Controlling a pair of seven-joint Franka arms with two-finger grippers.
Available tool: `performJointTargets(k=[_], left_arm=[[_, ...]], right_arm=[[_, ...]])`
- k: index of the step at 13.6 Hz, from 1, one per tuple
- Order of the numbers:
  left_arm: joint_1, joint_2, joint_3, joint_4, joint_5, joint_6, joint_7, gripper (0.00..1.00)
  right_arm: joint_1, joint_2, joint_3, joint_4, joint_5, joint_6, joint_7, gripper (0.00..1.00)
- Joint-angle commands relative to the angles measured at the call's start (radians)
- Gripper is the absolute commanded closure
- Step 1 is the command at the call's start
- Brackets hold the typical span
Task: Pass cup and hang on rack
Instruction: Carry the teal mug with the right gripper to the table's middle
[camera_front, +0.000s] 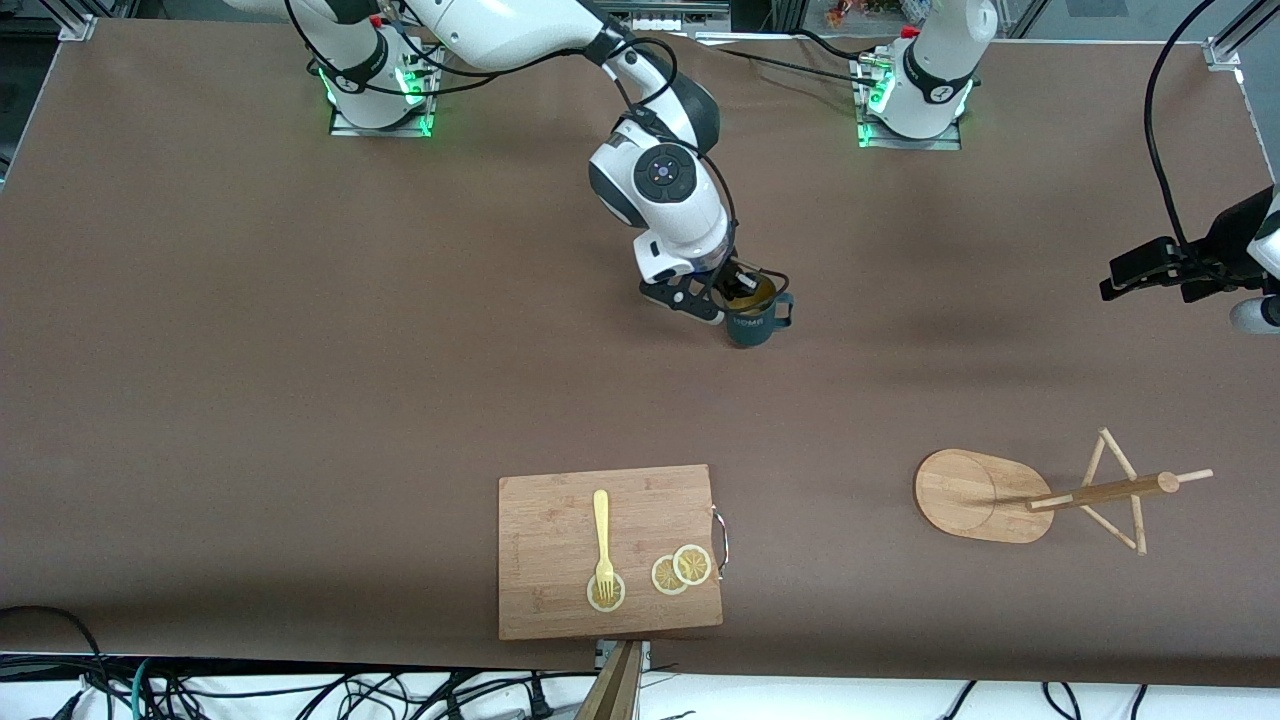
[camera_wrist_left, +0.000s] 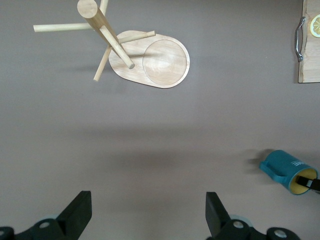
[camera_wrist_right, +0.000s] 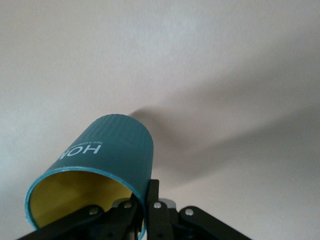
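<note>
Where the right arm reaches in from its base at the upper left of the front view, the right hand (camera_front: 737, 290) sits at the upper centre of the frame, clamped on the rim of the cup (camera_front: 752, 318), one finger inside the yellowish interior and one against the teal wall. In the right wrist view the cup (camera_wrist_right: 107, 162) fills the lower left of the frame, tilted, with white lettering on its ribbed outside and the black fingers (camera_wrist_right: 150, 200) pinching its rim. The loop handle points toward the left arm's end of the bench (camera_front: 300, 350). The left hand (camera_front: 1150, 270) waits at the right edge of the front view, its fingers (camera_wrist_left: 77, 212) spread wide and holding nothing. The rack (camera_front: 985, 495) stands at the lower right of the front view, its oval base, post and pegs showing. A cutting board (camera_front: 560, 520) at the lower centre carries a fork (camera_front: 602, 540) and lemon slices (camera_front: 680, 570).
</note>
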Motion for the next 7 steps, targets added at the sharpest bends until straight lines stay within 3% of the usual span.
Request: performJointTargets(k=[1, 6, 7], left_arm=[[0.005, 0.003, -0.001, 0.021, -0.003, -0.032, 0.008, 0.00], [0.002, 0.005, -0.016, 0.015, -0.005, -0.089, 0.022, 0.00], [-0.004, 0.005, -0.032, 0.015, -0.014, -0.109, 0.023, 0.00]], right_arm=[[-0.008, 0.036, 0.033, 0.040, 0.009, -0.007, 0.002, 1.00], [-0.008, 0.068, 0.070, 0.040, 0.017, -0.012, 0.002, 0.98], [-0.008, 0.068, 0.072, 0.040, 0.023, -0.012, 0.002, 0.87]])
